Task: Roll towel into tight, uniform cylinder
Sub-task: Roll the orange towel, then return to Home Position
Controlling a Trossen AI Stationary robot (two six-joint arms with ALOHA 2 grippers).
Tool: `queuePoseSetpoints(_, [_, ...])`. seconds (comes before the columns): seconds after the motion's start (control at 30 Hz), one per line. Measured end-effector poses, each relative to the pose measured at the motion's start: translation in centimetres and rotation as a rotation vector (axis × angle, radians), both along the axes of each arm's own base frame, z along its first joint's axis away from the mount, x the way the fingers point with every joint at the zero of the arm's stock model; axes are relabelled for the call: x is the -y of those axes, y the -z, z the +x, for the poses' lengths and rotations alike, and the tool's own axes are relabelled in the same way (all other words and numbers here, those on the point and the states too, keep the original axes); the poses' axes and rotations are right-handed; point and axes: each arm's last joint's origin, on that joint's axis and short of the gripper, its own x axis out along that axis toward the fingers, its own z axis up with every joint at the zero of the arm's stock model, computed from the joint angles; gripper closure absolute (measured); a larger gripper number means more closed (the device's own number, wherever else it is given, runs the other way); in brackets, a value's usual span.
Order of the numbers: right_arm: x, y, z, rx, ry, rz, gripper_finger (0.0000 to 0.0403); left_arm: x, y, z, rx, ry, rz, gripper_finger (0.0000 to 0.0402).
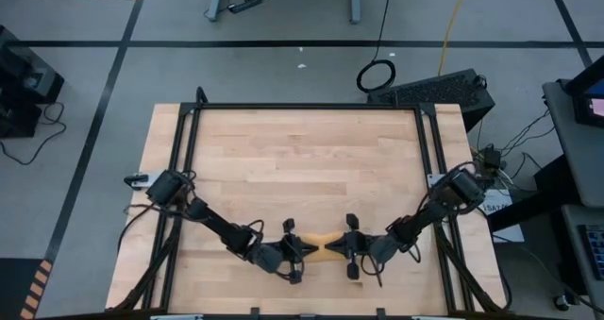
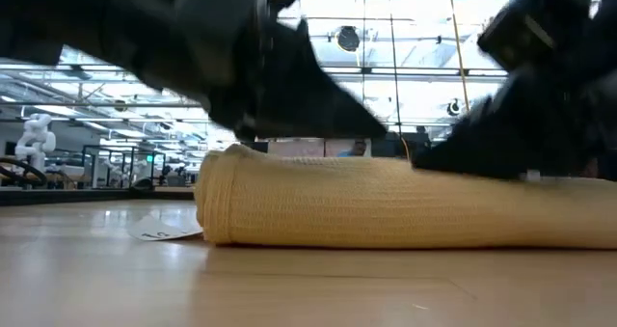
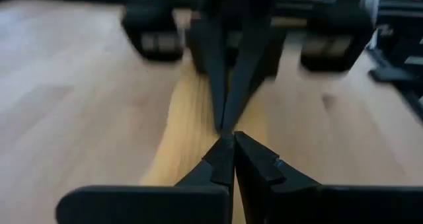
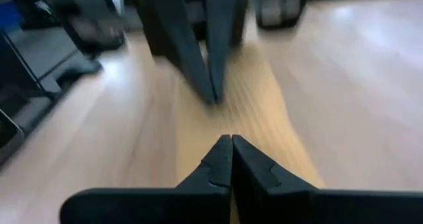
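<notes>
The mustard-yellow towel (image 2: 386, 204) lies rolled into a cylinder on the wooden table (image 1: 302, 160), close to the middle of the near edge; it also shows in the high view (image 1: 324, 245). A small white label (image 2: 164, 232) lies on the table at one end of the roll. My left gripper (image 3: 228, 143) and my right gripper (image 4: 229, 139) are both shut. They point at each other along the roll from its two ends, their fingertips close together over its middle. My left gripper hovers with its shut fingers (image 3: 221, 159) just above the roll's upper side (image 3: 192, 118), coming from the table's left and pointing along the roll. The roll rests on the table. My right gripper lies with its shut fingers (image 4: 223, 159) on the roll's upper side (image 4: 251, 98), coming from the table's right and pointing along the roll.
A black frame (image 1: 307, 106) runs round the table's far and side edges. The wood beyond the roll toward the far edge is bare. The table's near edge (image 1: 302, 311) is close behind the grippers.
</notes>
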Motion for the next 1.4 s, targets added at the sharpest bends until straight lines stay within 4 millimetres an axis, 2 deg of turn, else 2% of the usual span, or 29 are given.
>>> queuePoseSetpoints(0.1, [0.1, 1.5, 0.0, -0.038, 0.019, 0.017, 0.0403, -0.1, -1.4, -0.1, 0.017, 0.008, 0.011, 0.0387])
queuePoseSetpoints(0.2, [0.1, 2.4, 0.0, -0.050, 0.039, 0.042, 0.0403, 0.0, -1.8, -0.1, 0.026, 0.019, -0.005, 0.0387])
queuePoseSetpoints(0.27, [0.1, 2.7, 0.0, -0.055, 0.048, 0.048, 0.0403, 0.1, -1.2, -0.3, -0.018, 0.027, 0.009, 0.0387])
queuePoseSetpoints(0.4, [0.1, 2.9, 0.0, -0.055, 0.045, 0.044, 0.0403, -0.4, 1.8, -1.1, -0.195, -0.063, -0.013, 0.0387])
queuePoseSetpoints(0.57, [0.0, 2.8, 0.0, -0.046, 0.031, 0.035, 0.0403, -0.4, 2.4, -1.3, -0.184, -0.109, -0.049, 0.0387])
queuePoseSetpoints(0.63, [0.0, 2.7, 0.0, -0.044, 0.029, 0.032, 0.0403, -0.2, 1.4, -1.4, -0.162, -0.076, -0.027, 0.0387])
queuePoseSetpoints(0.73, [0.0, 2.2, 0.0, -0.017, 0.007, 0.017, 0.0403, 0.0, -2.0, -1.7, -0.098, -0.016, 0.013, 0.0387])
queuePoseSetpoints(0.8, [-0.1, 1.1, 0.1, 0.014, -0.011, 0.004, 0.0403, -0.2, -4.5, -2.1, -0.079, 0.001, 0.042, 0.0387])
queuePoseSetpoints(1.03, [0.0, -4.9, -0.2, 0.122, -0.056, -0.028, 0.0403, -1.9, -9.9, -3.3, -0.027, 0.043, 0.158, 0.0387])
queuePoseSetpoints(1.2, [0.8, -8.7, -1.6, 0.084, -0.095, -0.073, 0.0403, -2.7, -10.7, -3.0, -0.008, 0.050, 0.181, 0.0387])
queuePoseSetpoints(1.4, [2.0, -11.3, -4.3, -0.036, -0.110, -0.111, 0.0403, -2.9, -10.9, -3.1, 0.111, 0.047, 0.125, 0.0387])
